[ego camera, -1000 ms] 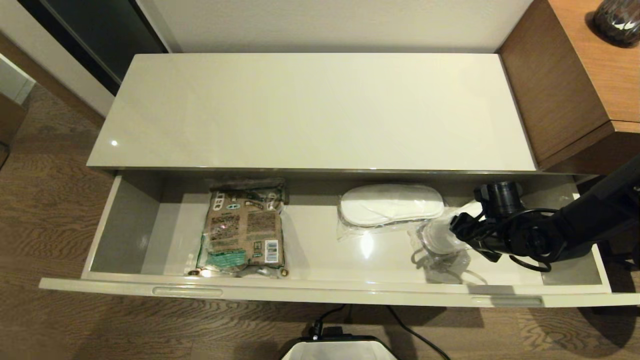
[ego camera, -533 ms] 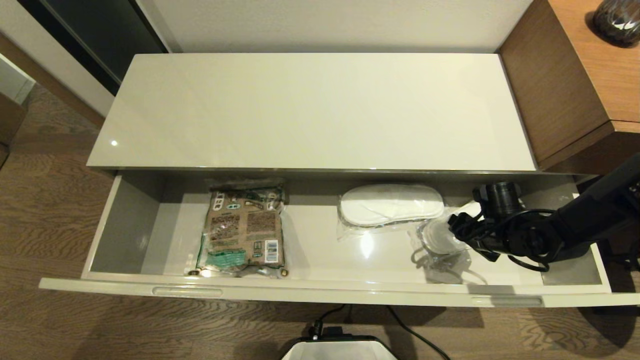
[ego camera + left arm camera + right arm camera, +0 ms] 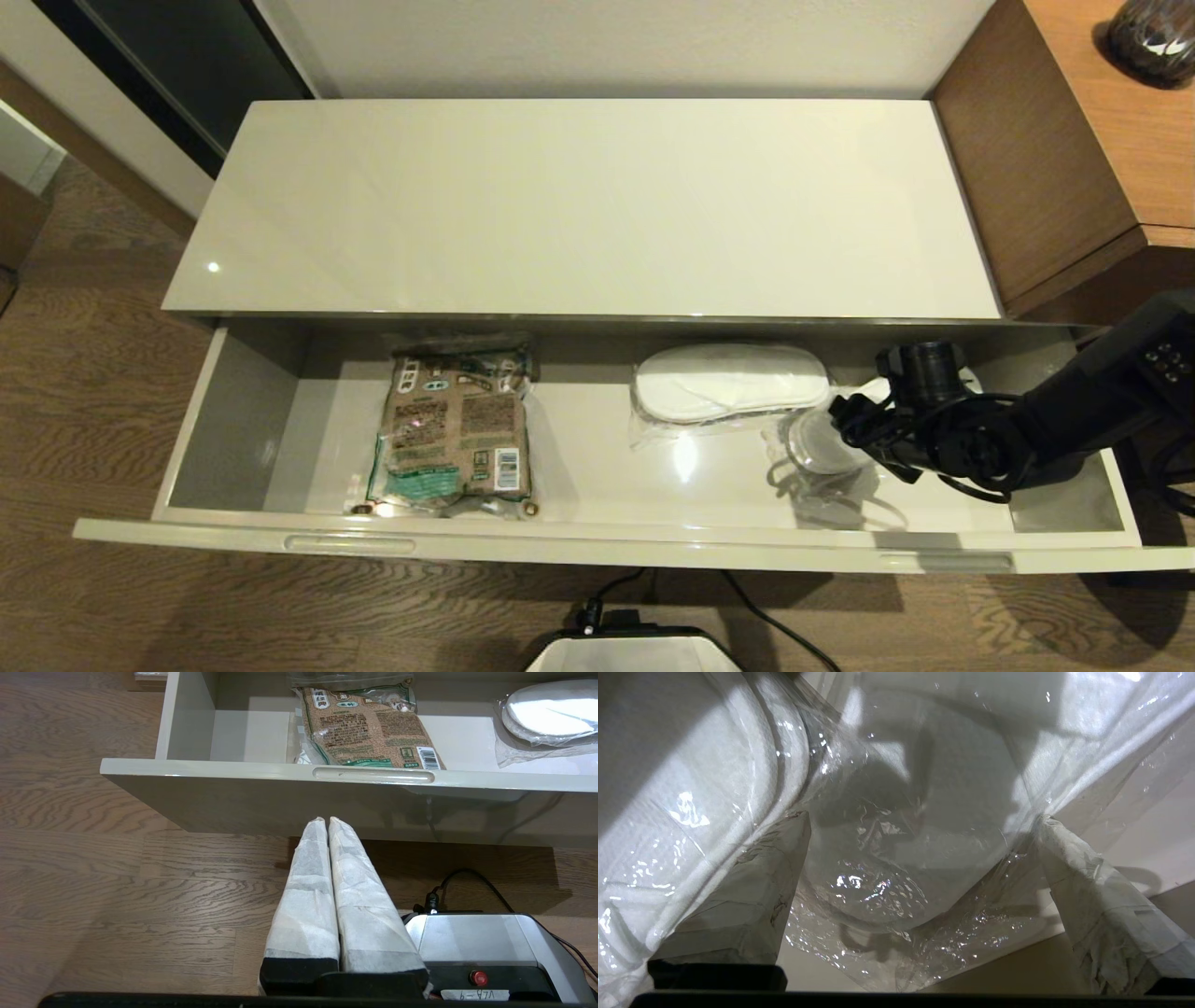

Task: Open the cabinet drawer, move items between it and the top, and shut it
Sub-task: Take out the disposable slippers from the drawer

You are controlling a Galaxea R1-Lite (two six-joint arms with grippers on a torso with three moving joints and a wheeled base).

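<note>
I am viewing the long, shallow, glossy cream-white cabinet drawer (image 3: 597, 546), which is standing pulled fully out beneath the long glossy cream-white top (image 3: 579, 205) of the low cabinet. Three items are lying on its grey-beige floor. The flat brown-and-green printed pouch (image 3: 455, 431) with clear edges is lying left of centre, near the front rim. The white flat slippers in clear plastic wrap (image 3: 728, 385) are lying right of centre, toward the back wall. A smaller white item in crinkled clear film (image 3: 817, 443) is lying just beside the slippers, toward the right end.

My right claw (image 3: 920, 858) is reaching into the right part of the drawer, its paper-wrapped fingers (image 3: 1083, 877) spread wide on either side of this film-wrapped item, released and gripping nothing. My left claw (image 3: 327, 823) is sitting parked low in front of the drawer's front panel, above the brown wooden floor (image 3: 93, 882), its fingers clenched together on nothing.
</note>
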